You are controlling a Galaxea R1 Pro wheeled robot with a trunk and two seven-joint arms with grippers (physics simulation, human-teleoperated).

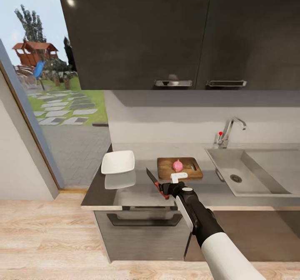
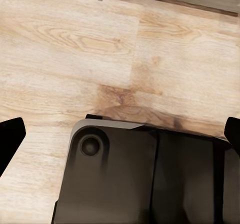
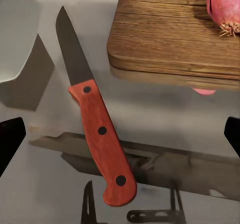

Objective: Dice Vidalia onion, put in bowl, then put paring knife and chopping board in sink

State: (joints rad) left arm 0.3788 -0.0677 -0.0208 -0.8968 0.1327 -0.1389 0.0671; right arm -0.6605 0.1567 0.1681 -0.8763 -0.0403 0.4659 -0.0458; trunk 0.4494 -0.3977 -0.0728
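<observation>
1. Onion (image 1: 178, 165) sits on the chopping board (image 1: 180, 168), roughly mid-board, root end showing in the right wrist view (image 3: 226, 6). It is out of the sink (image 1: 250, 176) already, so judged stage: fetching the knife for the dicing.
2. Paring knife (image 3: 95, 119) lies flat on the worktop (image 1: 137, 192), just beside the board's near corner, not touching it. Blade points away from the robot, toward the bowl (image 1: 118, 162); red handle w/ three rivets is the nearer end.
3. Right tool (image 1: 166, 189) hovers over the handle end. Fingers spread apart, one at each edge of the wrist view (image 3: 11, 139), nothing between them. No contact w/ knife evident.
4. Left tool (image 2: 120, 149): fingers spread, empty, hanging over the wood floor (image 2: 65, 49) well apart from the board.
5. Recommended approach: line the jaws across the handle width, approx. at the middle rivet, then descend straight until the pads bracket the handle before closing.
6. Risk: handle lies low on a glossy worktop; a shallow grip may skid it toward the board. Keep clear of the blade and board edge.
7. After lift: keep blade tip down and pointed away from the bowl; carry over the board to the onion.
</observation>
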